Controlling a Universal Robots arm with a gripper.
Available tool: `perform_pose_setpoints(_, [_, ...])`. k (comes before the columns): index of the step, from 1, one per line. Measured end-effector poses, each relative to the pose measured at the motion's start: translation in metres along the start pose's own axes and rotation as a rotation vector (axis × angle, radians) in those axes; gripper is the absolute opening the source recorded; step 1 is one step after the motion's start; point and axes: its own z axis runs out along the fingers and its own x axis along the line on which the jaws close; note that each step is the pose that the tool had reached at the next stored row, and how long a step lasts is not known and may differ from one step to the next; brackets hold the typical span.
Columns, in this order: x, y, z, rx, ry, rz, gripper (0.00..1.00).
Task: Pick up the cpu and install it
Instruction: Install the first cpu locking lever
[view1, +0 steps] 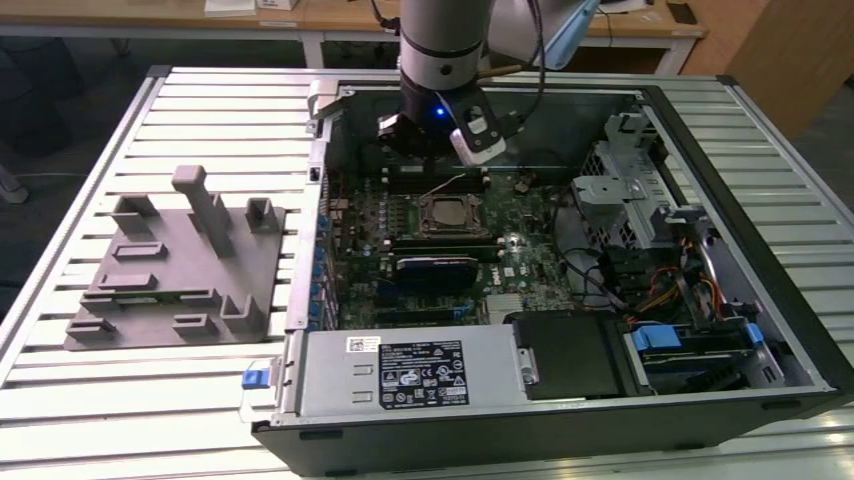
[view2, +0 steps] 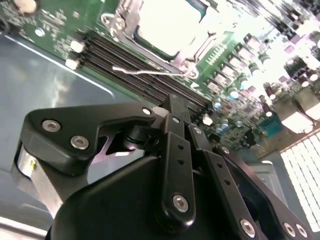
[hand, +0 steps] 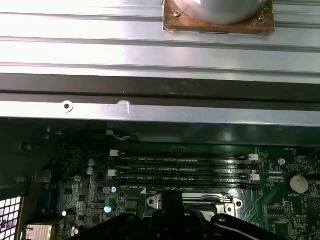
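The cpu (view1: 450, 213) lies flat inside the square metal socket frame on the green motherboard (view1: 534, 262), in the open computer case. In the second wrist view the cpu (view2: 167, 22) shows its pale top inside the frame, and the thin wire lever (view2: 150, 72) stands loose beside it. My gripper (view1: 430, 150) hangs just behind the socket, over the board's far side. Its black fingers come together in both wrist views (view2: 175, 104) (hand: 172, 197), shut with nothing between them.
A grey fixture (view1: 174, 270) with upright posts lies on the slatted table at the exterior view's left. In the case are a black glossy module (view1: 434, 268), a power supply (view1: 400, 375), a drive cage (view1: 641, 195) with cables, and memory slots (hand: 180, 170) beside the socket.
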Motion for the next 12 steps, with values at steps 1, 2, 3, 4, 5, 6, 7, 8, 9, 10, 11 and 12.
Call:
perform_pose_setpoints(1, [-0.0001, 0.0, 0.0, 0.0005, 0.0, 0.0, 0.11])
perform_pose_setpoints(2, [-0.0001, 0.0, 0.0, 0.0005, 0.0, 0.0, 0.11])
perform_pose_setpoints(3, [-0.0001, 0.0, 0.0, 0.0006, 0.0, 0.0, 0.11])
perform_pose_setpoints(4, [-0.0001, 0.0, 0.0, 0.0006, 0.0, 0.0, 0.11])
perform_pose_setpoints(5, [-0.0001, 0.0, 0.0, 0.0007, -0.0001, 0.0, 0.11])
perform_pose_setpoints(6, [-0.0002, 0.0, 0.0001, 0.0012, -0.0008, 0.003, 0.11])
perform_pose_setpoints(7, [-0.0002, 0.0, 0.0002, 0.0021, -0.0025, 0.01, 0.11])
perform_pose_setpoints(8, [-0.0002, -0.0001, 0.0003, 0.003, -0.0047, 0.02, 0.11])
perform_pose_setpoints(9, [-0.0002, -0.0001, 0.0006, 0.0038, -0.0081, 0.033, 0.11])
perform_pose_setpoints(10, [-0.0002, -0.0002, 0.0009, 0.005, -0.0121, 0.046, 0.11])
perform_pose_setpoints(11, [-0.0002, -0.0002, 0.0012, 0.0067, -0.0166, 0.06, 0.11])
perform_pose_setpoints(12, [-0.0002, -0.0003, 0.0014, 0.0089, -0.0211, 0.074, 0.11])
